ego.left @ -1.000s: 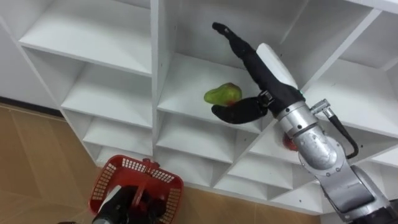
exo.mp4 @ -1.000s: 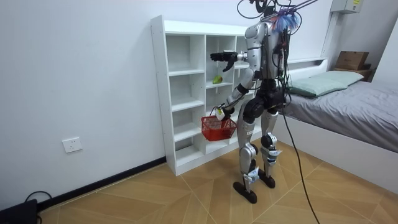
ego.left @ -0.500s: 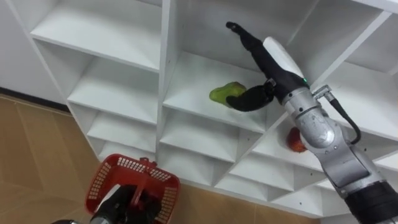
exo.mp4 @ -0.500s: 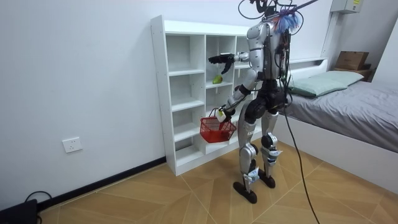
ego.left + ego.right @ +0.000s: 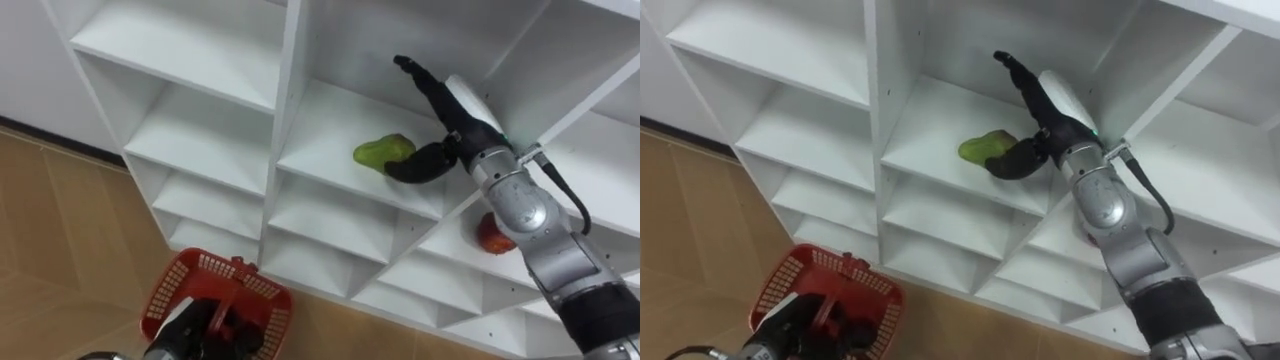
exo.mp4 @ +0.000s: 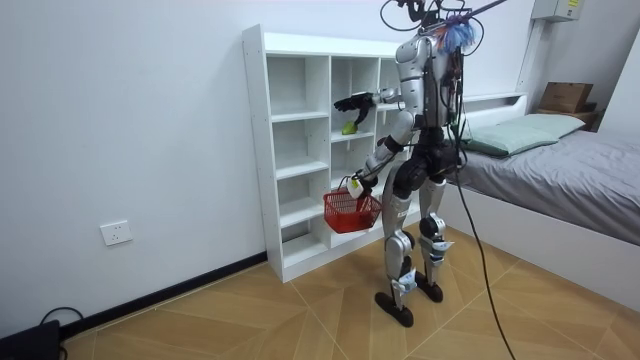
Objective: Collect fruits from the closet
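Lying at centre frame on the closet shelf [image 5: 322, 125], the green fruit [image 5: 383, 152] now has the right hand [image 5: 452, 125] reached in closer, fingers spread, thumb just beside it, so the grasp looks imminent. At lower left, the left hand [image 5: 210, 325] clasps the handle of the red basket [image 5: 165, 298].

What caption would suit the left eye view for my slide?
Open right hand beside the green fruit on a closet shelf; left hand holds the red basket below.

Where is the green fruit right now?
In the left eye view, the green pear-shaped fruit lies on a white closet shelf just left of the right hand.
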Controlling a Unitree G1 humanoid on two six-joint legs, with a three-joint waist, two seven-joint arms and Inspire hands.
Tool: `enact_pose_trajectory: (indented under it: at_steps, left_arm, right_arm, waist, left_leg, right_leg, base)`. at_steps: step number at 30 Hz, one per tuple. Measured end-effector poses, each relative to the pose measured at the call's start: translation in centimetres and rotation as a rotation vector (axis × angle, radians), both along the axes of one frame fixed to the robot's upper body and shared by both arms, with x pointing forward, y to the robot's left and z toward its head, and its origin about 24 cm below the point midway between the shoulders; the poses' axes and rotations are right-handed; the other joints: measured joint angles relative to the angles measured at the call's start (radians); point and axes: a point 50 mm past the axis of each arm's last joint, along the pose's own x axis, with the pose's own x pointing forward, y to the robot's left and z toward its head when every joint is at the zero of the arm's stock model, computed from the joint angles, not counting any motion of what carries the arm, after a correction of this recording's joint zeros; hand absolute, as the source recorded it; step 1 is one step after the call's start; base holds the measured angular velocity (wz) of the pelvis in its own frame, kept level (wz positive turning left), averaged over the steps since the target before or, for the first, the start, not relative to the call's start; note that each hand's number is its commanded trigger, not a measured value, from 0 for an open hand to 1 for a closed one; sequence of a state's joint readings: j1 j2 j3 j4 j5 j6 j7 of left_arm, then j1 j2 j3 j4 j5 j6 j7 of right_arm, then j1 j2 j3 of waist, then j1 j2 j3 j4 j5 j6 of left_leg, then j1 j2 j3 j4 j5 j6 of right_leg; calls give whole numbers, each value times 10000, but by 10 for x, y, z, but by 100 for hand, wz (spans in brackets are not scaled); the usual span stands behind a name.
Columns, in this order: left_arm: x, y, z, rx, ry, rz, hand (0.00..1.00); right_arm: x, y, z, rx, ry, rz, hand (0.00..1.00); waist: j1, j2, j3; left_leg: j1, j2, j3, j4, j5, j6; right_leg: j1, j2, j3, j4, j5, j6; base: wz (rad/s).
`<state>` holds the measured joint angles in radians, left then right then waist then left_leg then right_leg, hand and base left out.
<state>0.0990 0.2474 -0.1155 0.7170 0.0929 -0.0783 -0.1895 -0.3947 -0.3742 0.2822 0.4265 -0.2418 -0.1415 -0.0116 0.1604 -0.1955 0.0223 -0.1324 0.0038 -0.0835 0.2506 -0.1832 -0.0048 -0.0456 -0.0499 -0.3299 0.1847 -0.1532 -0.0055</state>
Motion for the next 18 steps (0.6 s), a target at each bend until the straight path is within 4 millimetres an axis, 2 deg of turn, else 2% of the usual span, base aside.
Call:
enact_pose_trajectory:
  at_steps: [11,18]
  left_arm:
    - [-4,7,-2,227,235,147,100]
    - [-12,7,-8,269,676,87,100]
  right_arm:
    - [13,-9,-5,219,445,-375,0]
    - [19,-15,-5,105,589,-616,0]
  waist:
    - [97,-15,3]
    - [61,108,71]
  left_leg:
    - [-103,-41,-74,-132,219,-7]
    - [-298,-84,-318,-86,369,-46]
  right_leg:
    - [-64,-43,-174,11,53,-43]
    - [-133,-70,-451,13,100,-101]
  base:
    - [3]
    - [11]
